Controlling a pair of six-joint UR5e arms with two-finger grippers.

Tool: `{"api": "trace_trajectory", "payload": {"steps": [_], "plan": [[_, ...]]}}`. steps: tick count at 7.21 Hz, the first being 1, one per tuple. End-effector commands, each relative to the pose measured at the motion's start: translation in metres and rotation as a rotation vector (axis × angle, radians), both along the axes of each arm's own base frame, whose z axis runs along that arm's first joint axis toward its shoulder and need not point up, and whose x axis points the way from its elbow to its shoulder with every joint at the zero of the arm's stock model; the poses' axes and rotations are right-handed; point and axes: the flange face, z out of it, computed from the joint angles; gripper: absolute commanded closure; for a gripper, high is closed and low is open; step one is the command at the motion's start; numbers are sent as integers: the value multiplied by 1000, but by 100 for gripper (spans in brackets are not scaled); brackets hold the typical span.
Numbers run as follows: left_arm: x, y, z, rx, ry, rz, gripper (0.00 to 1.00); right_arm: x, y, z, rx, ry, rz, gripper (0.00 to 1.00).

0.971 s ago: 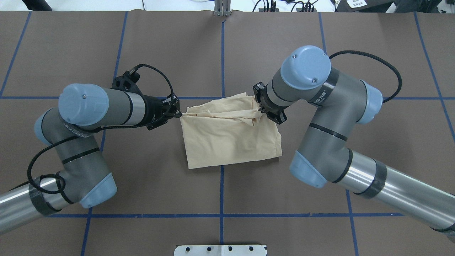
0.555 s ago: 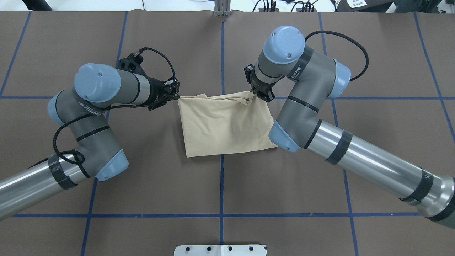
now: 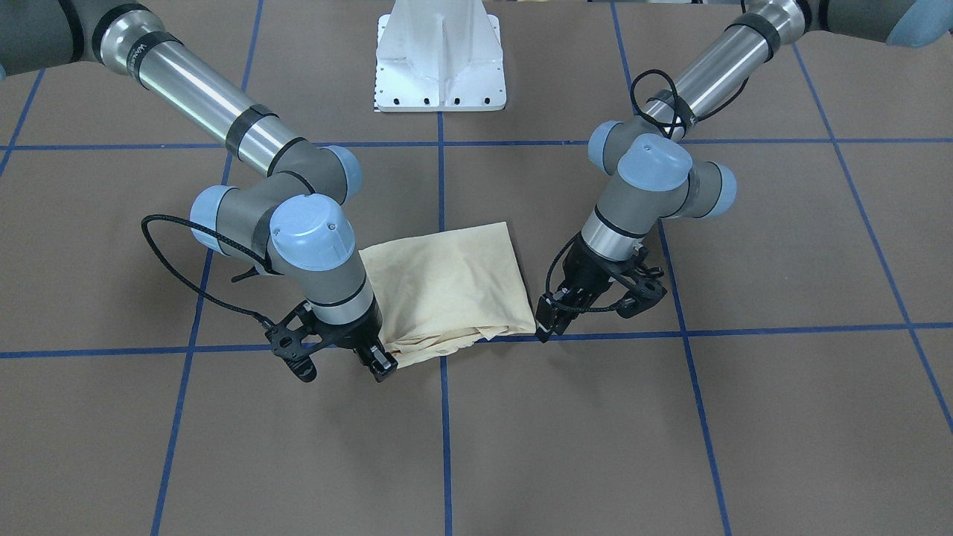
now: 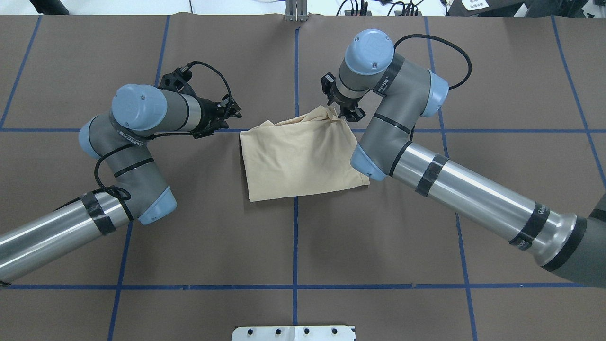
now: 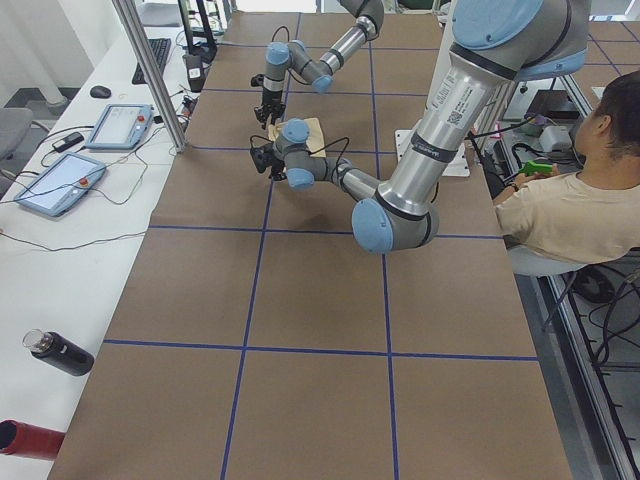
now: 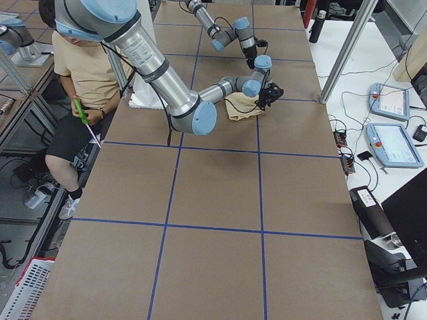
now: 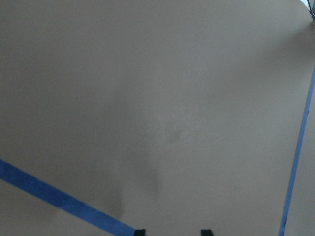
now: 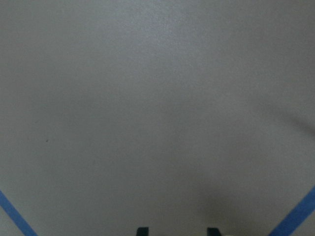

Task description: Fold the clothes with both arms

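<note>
Overhead exterior shows the T-shirt (image 4: 298, 163) lying folded into a rough rectangle at the middle of the brown table (image 4: 426, 222), over the crossing of the blue tape lines (image 4: 295, 246). Only plain cream fabric faces up, with a few creases bunched along its far edge. The left gripper (image 4: 234, 113) hangs at the shirt's 10 o'clock, just off the far-left corner and apart from the cloth. The right gripper (image 4: 348, 112) stands at 1 o'clock, right at the raised far-right corner. In the left wrist-mounted view the 2 black fingertips (image 7: 139, 232) sit spread, with bare table between them, so that hand has let go. The right wrist-mounted view shows the same: fingertips (image 8: 142, 231) apart, with nothing but table in the gap. A black band (image 4: 387, 81) on the right arm (image 4: 473, 196) and another on the left arm (image 4: 124, 137) carry white lettering that is too small to read. The white base plate (image 4: 293, 333) sits at the shirt's 6 o'clock, at the table's near edge. In exterior left a seated person (image 5: 575, 205) is beside the table, and 2 tablets (image 5: 120, 125) lie on the white side bench.
</note>
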Motion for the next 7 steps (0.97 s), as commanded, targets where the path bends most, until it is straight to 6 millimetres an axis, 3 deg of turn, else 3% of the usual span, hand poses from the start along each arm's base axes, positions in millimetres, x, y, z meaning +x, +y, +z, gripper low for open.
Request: {"api": "trace_trajectory", "payload": {"steps": [1, 2, 3, 4, 6, 7], "plan": [[-22, -23, -10, 41, -5, -24, 31, 46, -36, 0, 43, 0, -20, 0], [-34, -30, -11, 79, -19, 14, 32, 83, -57, 2, 54, -19, -54, 0], [-63, -39, -12, 155, -43, 94, 32, 124, -70, 12, 64, -36, -85, 0], [-108, -34, 20, 262, -116, 152, 32, 175, -79, 35, 106, -40, -135, 0], [-205, -33, 78, 492, -279, 270, 32, 294, -89, 125, 247, 20, -273, 0], [-269, -42, 114, 572, -355, 320, 32, 335, -85, 174, 333, 93, -359, 0]]}}
